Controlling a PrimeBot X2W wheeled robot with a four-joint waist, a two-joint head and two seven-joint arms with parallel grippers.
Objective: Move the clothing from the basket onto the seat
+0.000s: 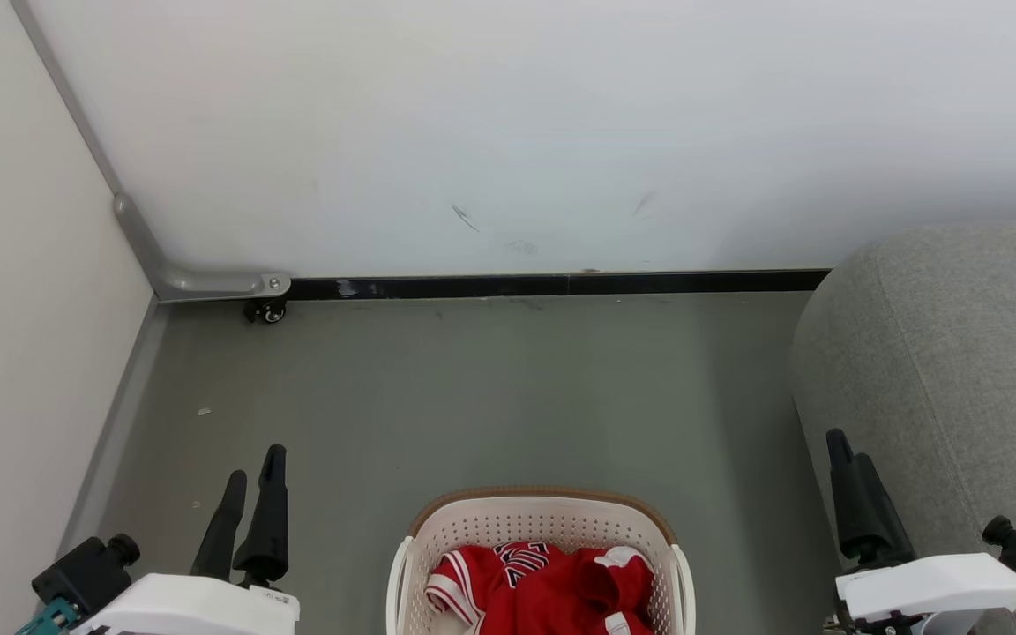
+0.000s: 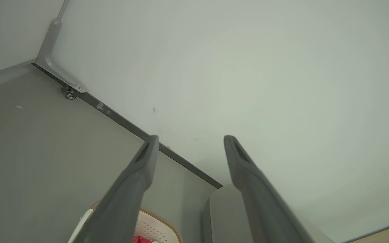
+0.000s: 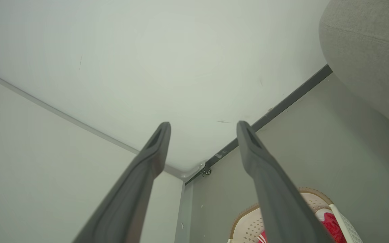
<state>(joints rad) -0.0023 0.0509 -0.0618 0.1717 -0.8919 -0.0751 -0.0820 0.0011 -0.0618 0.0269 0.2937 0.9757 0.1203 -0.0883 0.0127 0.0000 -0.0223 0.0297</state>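
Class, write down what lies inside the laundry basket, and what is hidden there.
Crumpled red clothing with white trim and dark lettering lies in the basket. It hides whatever is beneath it; the basket's near part is out of frame.

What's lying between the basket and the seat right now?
Nothing: bare grey floor separates the basket from the seat. The head view and the right wrist view both show this.

Crumpled bright red jersey clothing [image 1: 552, 586] is lying inside the cream perforated plastic basket [image 1: 543, 496], brown-rimmed, upright; the big light grey upholstered seat [image 1: 940, 353] is standing apart, rightward.
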